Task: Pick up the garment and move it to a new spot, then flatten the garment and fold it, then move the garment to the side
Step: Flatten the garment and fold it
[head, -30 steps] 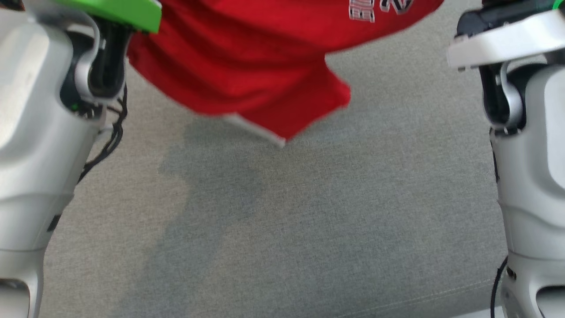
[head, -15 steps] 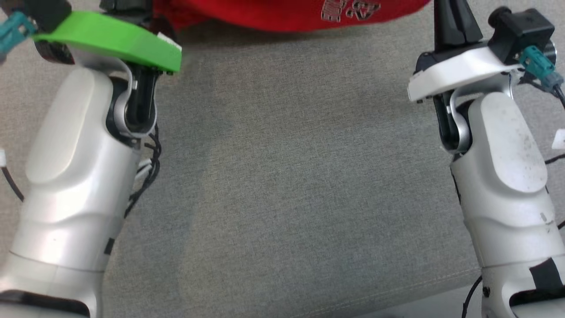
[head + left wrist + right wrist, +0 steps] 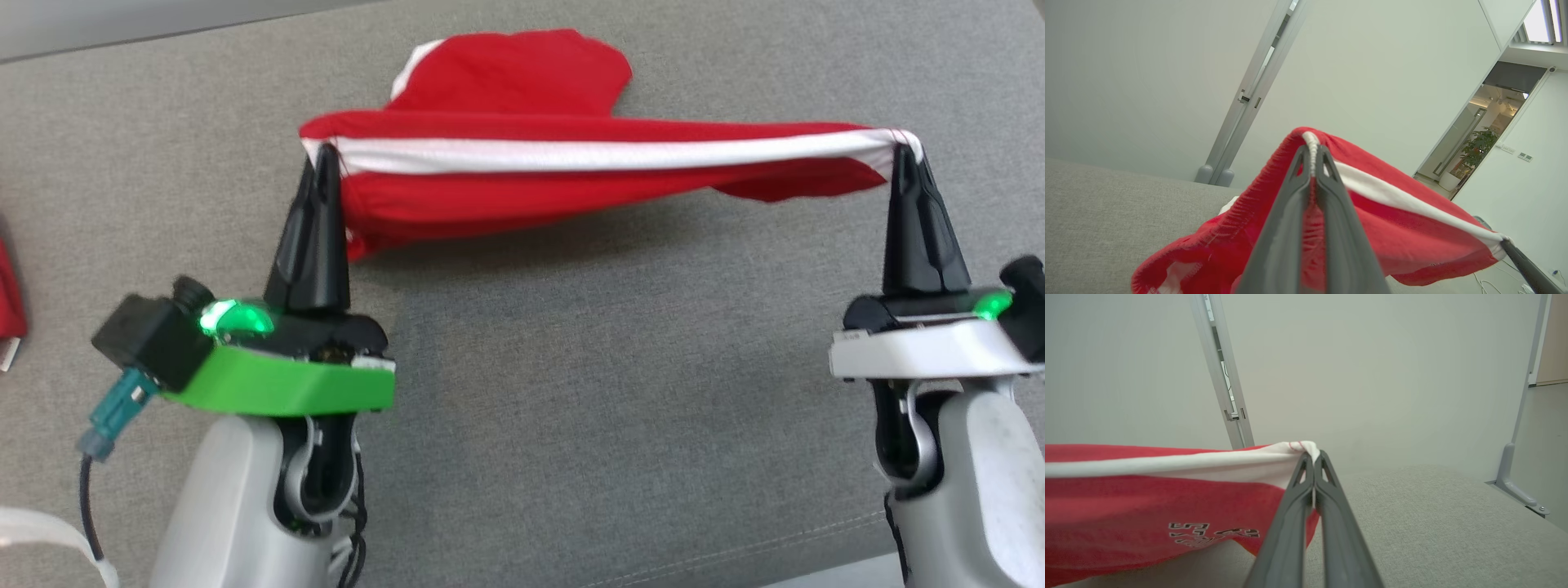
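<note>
Tabletop [image 3: 571, 392] covered in grey woven fabric, stitched seam at lower right of head view. Plain pale wall [image 3: 1147, 61] behind, even soft light. Slanted metal rail [image 3: 1249, 94] against the wall. Open doorway [image 3: 1494, 114] at right of left wrist view, potted plant [image 3: 1478, 147] inside. Bright window [image 3: 1541, 20] in the upper right corner.

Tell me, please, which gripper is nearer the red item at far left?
Left. The left gripper sits right of the red item; the right gripper holds the garment farther right.
</note>
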Controlling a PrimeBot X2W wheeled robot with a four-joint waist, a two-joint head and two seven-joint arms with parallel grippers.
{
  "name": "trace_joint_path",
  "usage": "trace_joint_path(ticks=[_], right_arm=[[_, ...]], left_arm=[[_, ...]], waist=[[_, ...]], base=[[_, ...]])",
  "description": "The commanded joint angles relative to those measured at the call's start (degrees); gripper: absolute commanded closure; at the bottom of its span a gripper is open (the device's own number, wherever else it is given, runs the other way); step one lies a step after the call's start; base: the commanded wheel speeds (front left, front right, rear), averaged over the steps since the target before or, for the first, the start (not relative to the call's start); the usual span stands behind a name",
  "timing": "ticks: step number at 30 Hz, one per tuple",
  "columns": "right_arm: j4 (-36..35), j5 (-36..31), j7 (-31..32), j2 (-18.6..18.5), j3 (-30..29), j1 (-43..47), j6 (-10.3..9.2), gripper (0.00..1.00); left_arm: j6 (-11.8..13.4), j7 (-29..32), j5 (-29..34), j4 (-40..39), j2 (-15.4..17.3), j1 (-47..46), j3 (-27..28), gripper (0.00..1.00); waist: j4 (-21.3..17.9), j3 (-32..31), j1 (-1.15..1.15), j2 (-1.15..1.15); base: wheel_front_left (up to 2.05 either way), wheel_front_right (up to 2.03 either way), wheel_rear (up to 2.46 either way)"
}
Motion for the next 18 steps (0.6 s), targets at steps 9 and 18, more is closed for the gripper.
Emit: trace_joint_path(ticks=[9,18], right_arm=[[-14.4,0.4,3.7,-0.2,-3.0,15.2,-0.11,1.00],[-11.5,-1.5,7.2,-0.2,-3.2,12.5,-0.11,1.00]], left_arm=[[3.0,0.0,0.4,-8.7,-0.7,17.4,-1.9,1.00],[5.2,-0.1,-3.1,-6.9,-1.6,21.5,-4.6,1.00]], waist=[[2.4,-5.6,0.00,0.00],[7.1,-2.6,0.00,0.00]], base=[[0.00,0.00,0.00],[0.00,0.00,0.00]])
